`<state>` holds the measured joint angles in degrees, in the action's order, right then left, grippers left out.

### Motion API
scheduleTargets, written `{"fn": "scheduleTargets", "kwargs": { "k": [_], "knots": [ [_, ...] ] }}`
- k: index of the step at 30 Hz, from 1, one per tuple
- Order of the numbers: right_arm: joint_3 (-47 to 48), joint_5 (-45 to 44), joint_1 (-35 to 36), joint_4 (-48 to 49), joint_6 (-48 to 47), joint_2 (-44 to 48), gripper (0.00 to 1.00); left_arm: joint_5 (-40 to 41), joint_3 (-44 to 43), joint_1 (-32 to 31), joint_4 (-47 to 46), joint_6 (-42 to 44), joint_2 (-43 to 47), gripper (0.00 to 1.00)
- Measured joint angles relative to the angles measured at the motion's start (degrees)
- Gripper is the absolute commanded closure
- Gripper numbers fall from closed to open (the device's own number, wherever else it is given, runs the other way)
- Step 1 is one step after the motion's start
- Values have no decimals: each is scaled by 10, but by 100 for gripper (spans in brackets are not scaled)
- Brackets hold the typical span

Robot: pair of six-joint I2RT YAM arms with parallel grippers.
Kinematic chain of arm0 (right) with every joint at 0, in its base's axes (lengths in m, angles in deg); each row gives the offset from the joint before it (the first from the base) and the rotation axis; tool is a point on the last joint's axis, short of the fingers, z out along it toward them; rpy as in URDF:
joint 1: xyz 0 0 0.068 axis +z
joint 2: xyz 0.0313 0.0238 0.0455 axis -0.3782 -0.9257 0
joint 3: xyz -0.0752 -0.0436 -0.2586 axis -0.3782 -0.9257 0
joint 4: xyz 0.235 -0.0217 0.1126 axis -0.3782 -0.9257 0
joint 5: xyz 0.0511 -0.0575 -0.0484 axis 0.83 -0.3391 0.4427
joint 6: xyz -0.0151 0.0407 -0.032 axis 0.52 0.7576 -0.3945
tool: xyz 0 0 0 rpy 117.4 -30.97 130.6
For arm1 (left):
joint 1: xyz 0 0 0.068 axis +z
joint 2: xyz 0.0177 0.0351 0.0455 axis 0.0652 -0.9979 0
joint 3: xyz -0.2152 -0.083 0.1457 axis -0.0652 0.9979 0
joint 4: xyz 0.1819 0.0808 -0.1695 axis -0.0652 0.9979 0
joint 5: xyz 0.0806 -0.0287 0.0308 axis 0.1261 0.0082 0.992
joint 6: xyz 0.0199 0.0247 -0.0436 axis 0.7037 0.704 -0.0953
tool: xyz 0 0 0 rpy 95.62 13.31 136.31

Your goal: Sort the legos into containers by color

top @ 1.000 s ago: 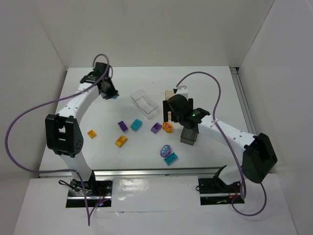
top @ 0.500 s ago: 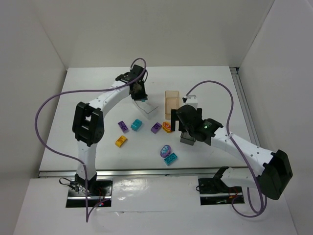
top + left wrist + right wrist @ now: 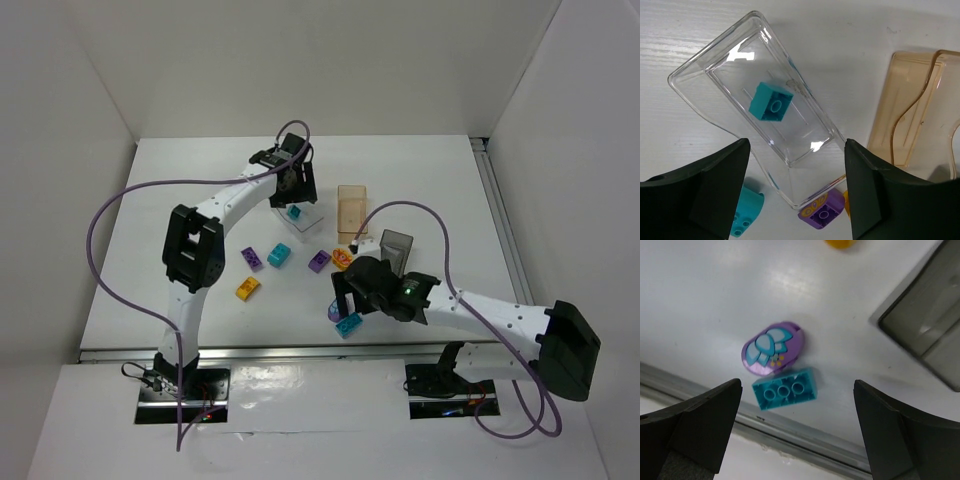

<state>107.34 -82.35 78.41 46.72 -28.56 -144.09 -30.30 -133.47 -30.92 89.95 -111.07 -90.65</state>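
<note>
Two pincers: the right pincer (image 3: 796,390) stands with its jaws apart and empty; the left pincer (image 3: 795,150) has its jaws apart too, holding nothing.
Next target (my guess): the teal three-tube brick (image 3: 785,388), hollow side up, on the table (image 3: 200,300) close to its near edge.
Brick from right pincer: directly below, between the two fingers.
Brick's long axis: across the wrist view, almost along the line from finger to finger and tilted a little, so closing as it stands would likely meet the short ends; a wrist turn looks wiser.
Neighbour: a purple oval piece (image 3: 773,348) touches or nearly touches the brick's far long side and could be nudged.
Nearer arm: the right; the left pincer is well apart, at the far side.
Left pincer's place: over the clear bin (image 3: 690,85), where a teal square brick (image 3: 771,102) lies hollow side up, apart from both fingers.
Likely destination: that clear bin, away to the far left of the three-tube brick.
Dark grey bin (image 3: 925,325): near the right pincer, and no brick shows in the part of it in view.
</note>
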Motion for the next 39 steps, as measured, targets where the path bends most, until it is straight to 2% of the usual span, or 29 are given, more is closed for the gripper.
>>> {"fn": "scheduleTargets", "kwargs": {
  "k": [5,14,16,24,25,27,33,36,39],
  "knots": [
    [-38,39,28,12,4,-4,0,7,7,-4,13,0,26,17],
    [-47,87,38,63,-27,-91,0,29,64,-11,14,7,202,17],
    [-47,87,39,73,-34,-111,3,33,74,-11,16,13,223,17],
    [-44,78,48,80,-50,-133,33,43,105,-11,33,15,229,17],
    [-42,77,48,78,-49,-133,42,45,105,-11,35,15,229,17],
    [-37,72,50,71,-44,-131,43,51,105,-11,37,15,229,17],
    [39,37,55,14,-33,-95,43,83,131,12,41,19,231,17],
    [96,18,49,10,-40,-89,43,91,187,64,44,19,241,17],
    [172,1,21,13,-66,-129,43,100,254,114,51,18,267,10]
  ]
}}
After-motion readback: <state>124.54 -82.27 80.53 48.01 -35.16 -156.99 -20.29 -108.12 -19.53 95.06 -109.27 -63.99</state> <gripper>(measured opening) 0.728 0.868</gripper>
